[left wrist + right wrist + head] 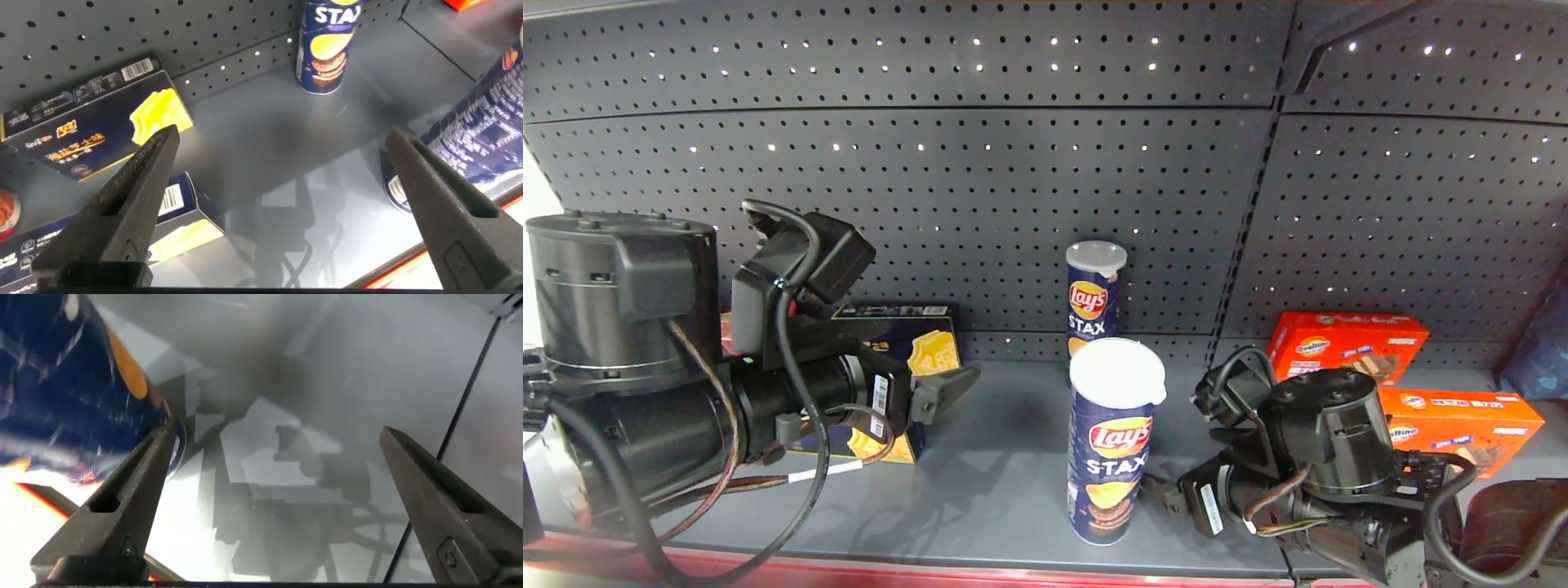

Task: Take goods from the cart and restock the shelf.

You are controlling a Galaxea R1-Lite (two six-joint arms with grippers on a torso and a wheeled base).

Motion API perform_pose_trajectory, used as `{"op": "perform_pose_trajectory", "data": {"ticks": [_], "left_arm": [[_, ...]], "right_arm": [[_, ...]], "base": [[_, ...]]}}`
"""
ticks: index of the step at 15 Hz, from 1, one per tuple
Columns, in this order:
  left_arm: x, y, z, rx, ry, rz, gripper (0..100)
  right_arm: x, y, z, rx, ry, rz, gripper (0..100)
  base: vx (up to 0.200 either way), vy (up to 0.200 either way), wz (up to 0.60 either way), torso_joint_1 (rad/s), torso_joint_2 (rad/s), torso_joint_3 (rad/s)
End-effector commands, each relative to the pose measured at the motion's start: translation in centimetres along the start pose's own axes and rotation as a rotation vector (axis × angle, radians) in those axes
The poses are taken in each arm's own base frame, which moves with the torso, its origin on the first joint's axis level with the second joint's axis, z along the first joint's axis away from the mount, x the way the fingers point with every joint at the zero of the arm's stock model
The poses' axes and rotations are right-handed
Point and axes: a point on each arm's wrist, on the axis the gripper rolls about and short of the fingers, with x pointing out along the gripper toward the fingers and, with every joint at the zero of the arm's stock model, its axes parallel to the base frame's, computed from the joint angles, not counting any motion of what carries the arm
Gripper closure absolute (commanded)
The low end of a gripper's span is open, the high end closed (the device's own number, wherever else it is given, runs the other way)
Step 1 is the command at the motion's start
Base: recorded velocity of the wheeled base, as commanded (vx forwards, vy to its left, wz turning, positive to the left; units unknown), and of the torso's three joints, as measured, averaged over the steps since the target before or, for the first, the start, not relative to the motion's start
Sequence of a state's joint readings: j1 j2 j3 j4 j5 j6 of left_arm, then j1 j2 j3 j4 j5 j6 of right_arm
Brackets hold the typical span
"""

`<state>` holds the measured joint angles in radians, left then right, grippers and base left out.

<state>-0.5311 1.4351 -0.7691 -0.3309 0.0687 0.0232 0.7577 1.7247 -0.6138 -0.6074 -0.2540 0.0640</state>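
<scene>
Front chip can (1115, 441) stands upright near the edge of the shelf (996, 482), with a second can (1094, 298) behind it by the back wall.
Left gripper (282, 137) hangs spread wide over the shelf between the blue boxes (915, 343) and the front chip can. Right gripper (275, 437), also spread, sits low just beside that can's base; orange boxes (1347, 343) lie further right.

Shop aisle, grey pegboard-backed shelf (1013, 457), chip cans (1112, 441), boxed snacks (1347, 343)
</scene>
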Motion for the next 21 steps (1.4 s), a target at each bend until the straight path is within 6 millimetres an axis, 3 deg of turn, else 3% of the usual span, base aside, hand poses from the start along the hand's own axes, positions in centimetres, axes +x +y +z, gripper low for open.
{"op": "perform_pose_trajectory", "data": {"ticks": [1, 17, 19, 21], "left_arm": [[0.1, 0.0, -0.1, 0.0, 0.005, 0.0, 0], [0.0, 0.2, -1.0, -0.002, 0.032, 0.01, 0], [0.0, 0.6, -1.3, -0.006, 0.042, 0.023, 0], [-1.0, 0.6, -1.1, -0.006, 0.014, 0.022, 0]], "right_arm": [[-0.5, -0.1, 0.0, 0.001, -0.005, 0.001, 0], [-0.6, 0.4, -0.1, -0.006, -0.01, 0.016, 0], [-1.0, 0.2, -0.1, 0.0, -0.024, 0.016, 0], [-3.0, -0.4, 0.8, 0.02, -0.089, 0.004, 0]], "base": [[0.0, 0.0, 0.0, 0.0, 0.0, 0.0], [0.0, 0.0, 0.0, 0.0, 0.0, 0.0], [0.0, 0.0, 0.0, 0.0, 0.0, 0.0], [0.0, 0.0, 0.0, 0.0, 0.0, 0.0]]}}
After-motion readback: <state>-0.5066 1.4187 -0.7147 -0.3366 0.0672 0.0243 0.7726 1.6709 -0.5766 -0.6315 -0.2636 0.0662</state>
